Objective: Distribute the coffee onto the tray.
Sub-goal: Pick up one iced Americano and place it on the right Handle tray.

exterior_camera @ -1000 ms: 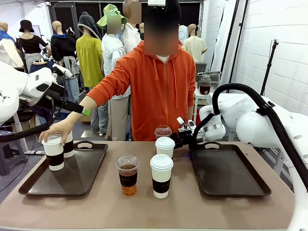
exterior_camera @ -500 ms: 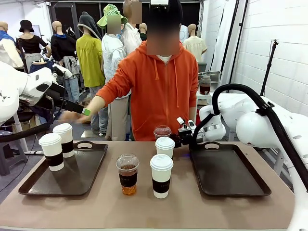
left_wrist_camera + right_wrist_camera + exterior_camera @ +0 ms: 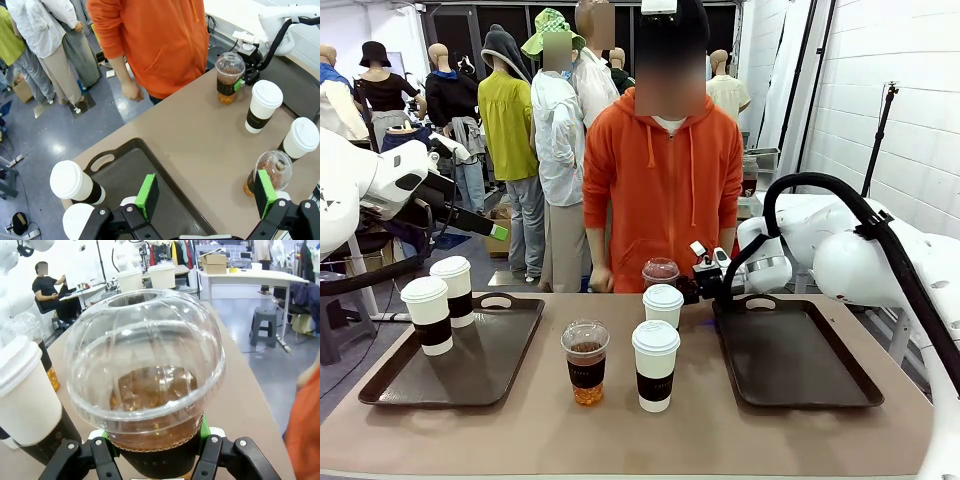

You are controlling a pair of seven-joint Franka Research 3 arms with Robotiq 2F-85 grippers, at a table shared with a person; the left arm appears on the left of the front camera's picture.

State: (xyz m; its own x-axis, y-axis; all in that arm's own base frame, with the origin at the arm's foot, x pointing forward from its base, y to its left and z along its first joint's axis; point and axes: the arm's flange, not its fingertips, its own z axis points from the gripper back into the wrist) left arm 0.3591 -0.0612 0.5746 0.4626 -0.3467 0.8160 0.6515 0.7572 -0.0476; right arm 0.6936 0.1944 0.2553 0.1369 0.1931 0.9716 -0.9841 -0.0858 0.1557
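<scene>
The right end effector (image 3: pixel 156 452) has just clamped onto the far dome-lidded cup (image 3: pixel 145 370), which stands on the counter (image 3: pixel 520 430) beside the right tray (image 3: pixel 790 365), so it looks ready to lift. The left end effector (image 3: pixel 206 194) hangs with fingers apart above the left tray (image 3: pixel 120 165).

My left gripper (image 3: pixel 206 194) black, pads (image 3: pixel 147 196) green. White paper cups (image 3: pixel 655 365), dark brown bands. Clear dome cup (image 3: pixel 150 390), brown liquid, dark band. Dark brown trays (image 3: pixel 790 350). Tan table (image 3: pixel 520 430). Person's orange hoodie (image 3: pixel 665 190). My right arm (image 3: pixel 860 265) white.
</scene>
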